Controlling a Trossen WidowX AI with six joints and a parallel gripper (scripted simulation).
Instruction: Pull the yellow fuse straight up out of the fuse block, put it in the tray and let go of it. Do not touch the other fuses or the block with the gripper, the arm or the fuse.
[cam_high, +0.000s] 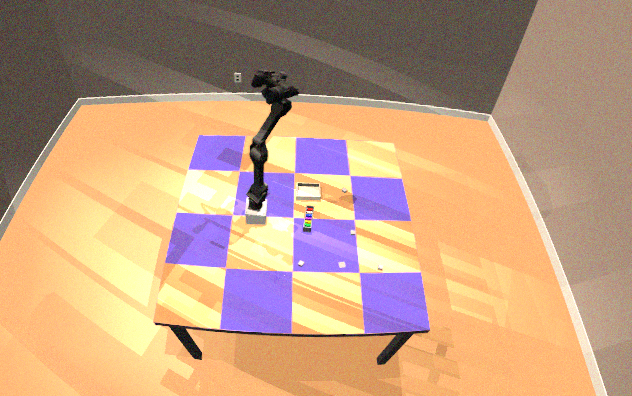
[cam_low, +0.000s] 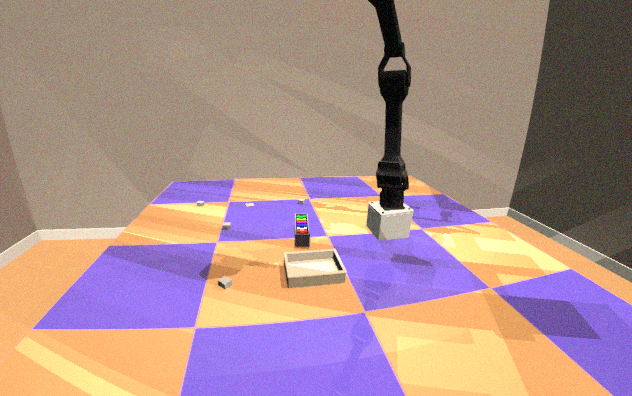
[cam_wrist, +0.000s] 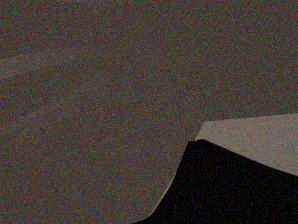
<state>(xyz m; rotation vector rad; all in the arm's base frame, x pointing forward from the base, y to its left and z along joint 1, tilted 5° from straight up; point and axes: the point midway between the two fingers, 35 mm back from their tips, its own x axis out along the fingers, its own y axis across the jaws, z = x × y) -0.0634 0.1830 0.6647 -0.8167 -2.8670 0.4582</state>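
Observation:
The yellow fuse (cam_high: 308, 222) (cam_low: 301, 220) stands in the black fuse block (cam_high: 307, 229) (cam_low: 302, 240), in a row with green, magenta, blue, white and red fuses. It is between the green and magenta ones. The pale open-topped tray (cam_high: 308, 198) (cam_low: 316, 281) is beside the red-fuse end of the block and looks empty. My gripper (cam_high: 259, 79) is shut and holds nothing visible. It is raised high, far above and away from the block and tray. The exterior view cuts it off; the wrist view shows only a black part of it against the wall.
Several small grey pieces lie around the block on the checkered table, one (cam_high: 344, 190) (cam_low: 225, 283) near the tray and another (cam_high: 353, 232) (cam_low: 226, 226) beside the block. The arm's pale base (cam_high: 256, 217) (cam_low: 390, 223) stands to one side of the block.

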